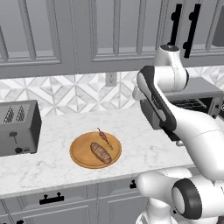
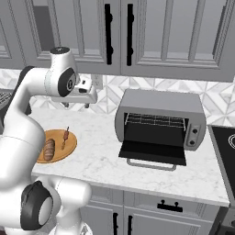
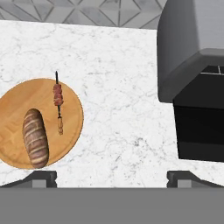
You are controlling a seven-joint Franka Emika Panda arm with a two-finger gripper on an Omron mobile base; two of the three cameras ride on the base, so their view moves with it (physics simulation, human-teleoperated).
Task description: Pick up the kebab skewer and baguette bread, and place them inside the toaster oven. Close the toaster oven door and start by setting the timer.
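A: Where did the items lie?

B: Skewer [image 3: 58,101] and bread [image 3: 35,138] lay side by side on the board [image 3: 70,131], well left of the oven [image 2: 160,121], its door [image 2: 153,152] dropped open.

A: And the jaws?

B: Fully spread, holding nothing. The arm should descend over the skewer's meat, jaws across the stick.

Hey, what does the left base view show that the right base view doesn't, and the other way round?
Left base view alone: a grey slot toaster with levers at the counter's left end.

Right base view alone: the wide grey toaster oven's full front, its dark glass door folded down open, its wire rack, its control strip, and a dark cooktop edge beside it.

Both: the round wooden board carrying the golden-brown baguette and the thin kebab skewer, side by side on the white marble counter.
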